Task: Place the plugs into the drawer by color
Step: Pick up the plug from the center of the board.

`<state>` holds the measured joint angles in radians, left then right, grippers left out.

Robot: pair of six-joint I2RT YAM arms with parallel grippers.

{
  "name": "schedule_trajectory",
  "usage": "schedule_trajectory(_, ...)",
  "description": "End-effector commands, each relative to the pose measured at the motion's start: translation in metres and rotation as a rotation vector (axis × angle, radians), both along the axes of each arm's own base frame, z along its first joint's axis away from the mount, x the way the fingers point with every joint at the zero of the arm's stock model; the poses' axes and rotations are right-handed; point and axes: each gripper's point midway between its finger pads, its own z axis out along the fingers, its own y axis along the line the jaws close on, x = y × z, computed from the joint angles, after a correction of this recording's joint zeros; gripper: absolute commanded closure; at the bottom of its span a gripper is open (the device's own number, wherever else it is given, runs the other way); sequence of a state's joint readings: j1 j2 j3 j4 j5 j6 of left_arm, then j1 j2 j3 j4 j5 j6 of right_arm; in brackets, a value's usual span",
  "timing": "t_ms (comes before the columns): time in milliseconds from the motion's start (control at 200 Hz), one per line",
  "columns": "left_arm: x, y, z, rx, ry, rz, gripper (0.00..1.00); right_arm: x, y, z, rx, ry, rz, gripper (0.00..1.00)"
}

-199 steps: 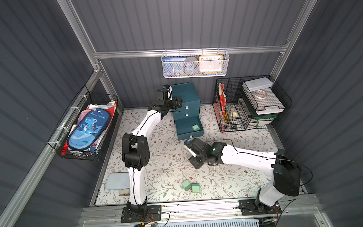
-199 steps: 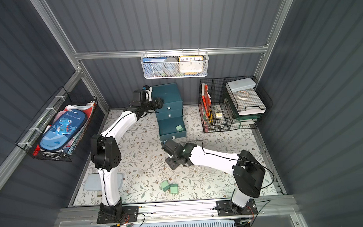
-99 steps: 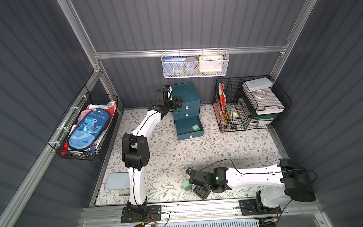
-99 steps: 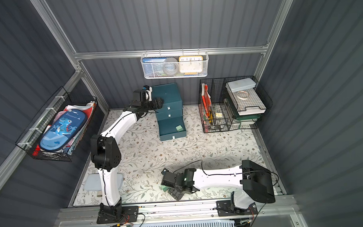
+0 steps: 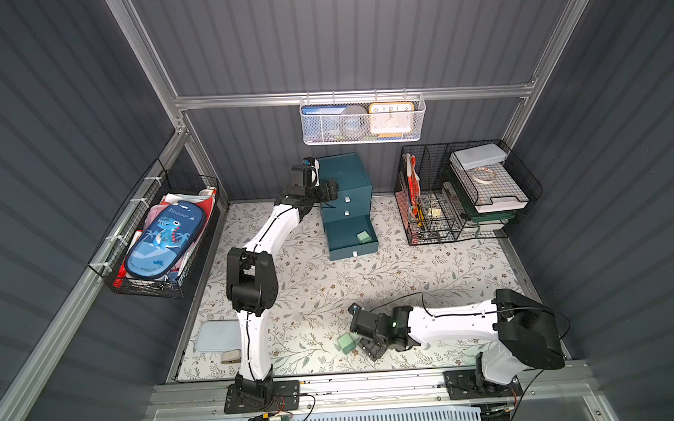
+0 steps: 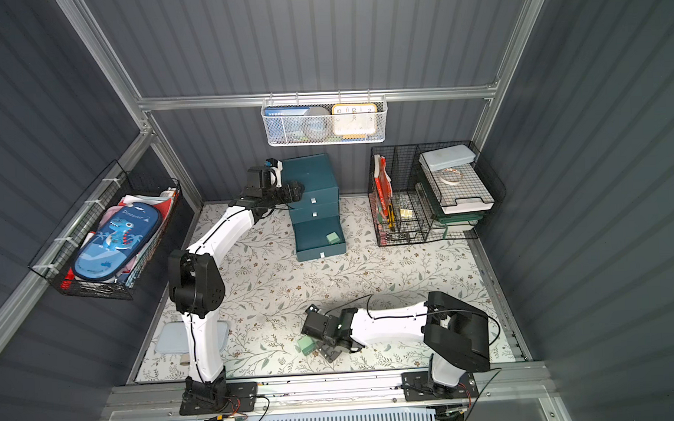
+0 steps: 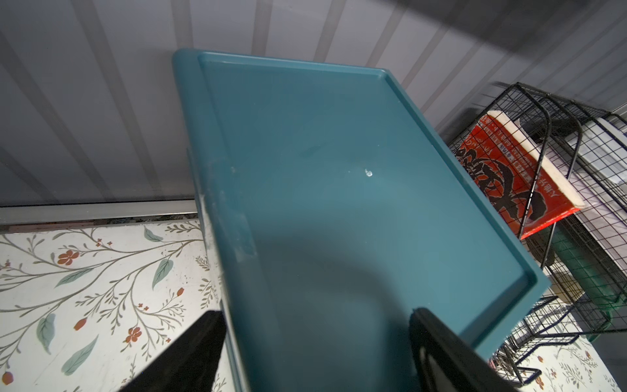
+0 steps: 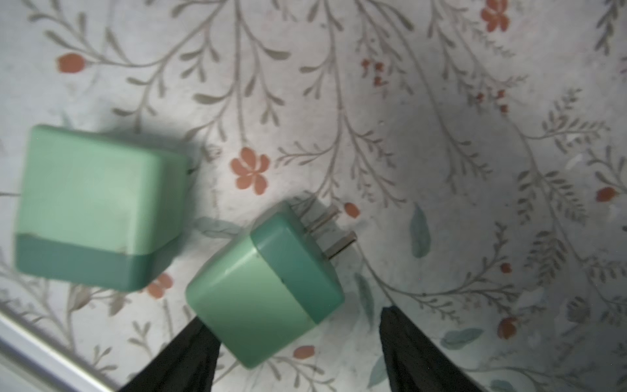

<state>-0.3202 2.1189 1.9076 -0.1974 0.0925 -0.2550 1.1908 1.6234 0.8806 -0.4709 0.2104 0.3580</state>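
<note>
A mint green plug (image 8: 264,285) lies on its side on the flowered bench (image 5: 407,270) near the front edge. Its metal prongs (image 8: 334,234) point away from my right hand (image 8: 297,319). That hand is open around it, with one finger (image 8: 190,349) just beside the body and the other standing apart. The plug's long axis, base to prongs, runs aslant to the line the fingers would close along, so I judge a small twist of the wrist is needed before a square grip.

A second plug (image 8: 98,207), also green, sits just beside the first and outside the fingers. It is the only one of the pair that shows clear of the arm in a top view (image 5: 347,343). The right arm is the nearer one by far.

The teal cabinet (image 5: 345,172) stands against the back wall, well apart from the right hand. Its bottom drawer (image 5: 342,234) is pulled out, with a third plug (image 5: 364,237), green as well, lying in one corner. The other two drawers are shut.

My left hand (image 7: 315,356) is at a top corner of the cabinet with its fingers spread wide and gripping nothing that I can see.

A blue pencil case (image 5: 163,240) in the side basket reads "Dinosaur". A clock (image 5: 391,119) hangs in the white basket, showing 10, 11, 12, 1 and 2. The red book (image 7: 509,183) in the wire rack carries bold characters that I cannot read.
</note>
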Motion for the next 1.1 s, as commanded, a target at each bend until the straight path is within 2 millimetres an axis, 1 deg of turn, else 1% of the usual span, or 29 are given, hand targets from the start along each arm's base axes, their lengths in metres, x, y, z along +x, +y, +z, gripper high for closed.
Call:
schedule_trajectory(0,-0.026,0.005,-0.071,0.113,0.200,-0.026,0.11,0.019,-0.018,-0.002,-0.007,-0.009,-0.056,0.23)
schedule_trajectory(100,-0.026,0.005,-0.071,0.113,0.199,-0.024,0.11,0.034,-0.035,-0.003,-0.026,-0.017,-0.112,0.24)
schedule_trajectory(140,-0.025,0.005,-0.072,0.114,0.199,-0.025,0.11,0.037,-0.039,0.000,-0.029,-0.020,-0.132,0.24)
schedule_trajectory(180,-0.025,0.005,-0.072,0.117,0.198,-0.025,0.11,0.039,-0.039,0.009,-0.015,-0.025,-0.160,0.25)
schedule_trajectory(215,-0.025,0.005,-0.072,0.117,0.197,-0.025,0.11,0.037,-0.035,0.018,0.016,-0.003,-0.192,0.27)
schedule_trajectory(270,-0.025,0.005,-0.072,0.118,0.199,-0.027,0.11,0.034,-0.021,0.035,0.087,0.034,-0.244,0.29)
schedule_trajectory(320,-0.026,0.004,-0.072,0.117,0.199,-0.029,0.11,0.032,-0.008,0.049,0.151,0.063,-0.308,0.29)
schedule_trajectory(365,-0.026,0.004,-0.072,0.115,0.199,-0.029,0.11,0.032,0.003,0.056,0.199,0.085,-0.375,0.29)
schedule_trajectory(415,-0.026,0.004,-0.072,0.114,0.199,-0.029,0.11,0.030,0.007,0.058,0.209,0.119,-0.449,0.29)
schedule_trajectory(475,-0.026,0.004,-0.071,0.111,0.198,-0.029,0.11,0.029,0.014,0.058,0.206,0.114,-0.454,0.28)
schedule_trajectory(525,-0.026,0.003,-0.072,0.106,0.198,-0.032,0.11,0.037,0.006,0.055,0.143,0.041,-0.469,0.25)
schedule_trajectory(605,-0.022,0.002,-0.070,0.106,0.187,-0.032,0.11,0.045,-0.005,0.048,0.050,-0.019,-0.447,0.21)
schedule_trajectory(705,-0.023,0.002,-0.069,0.109,0.187,-0.032,0.11,0.049,0.001,0.037,0.016,-0.025,-0.409,0.20)
schedule_trajectory(841,-0.025,0.002,-0.069,0.106,0.191,-0.038,0.11,0.053,0.005,0.021,0.002,0.003,-0.402,0.20)
schedule_trajectory(931,-0.025,0.002,-0.069,0.106,0.192,-0.038,0.11,0.055,0.008,0.011,0.010,0.032,-0.396,0.22)
schedule_trajectory(1006,-0.025,0.002,-0.071,0.105,0.195,-0.039,0.11,0.056,0.011,0.009,0.019,0.038,-0.386,0.25)
schedule_trajectory(1096,-0.025,0.002,-0.072,0.108,0.198,-0.038,0.11,0.056,0.013,0.006,0.027,0.049,-0.380,0.33)
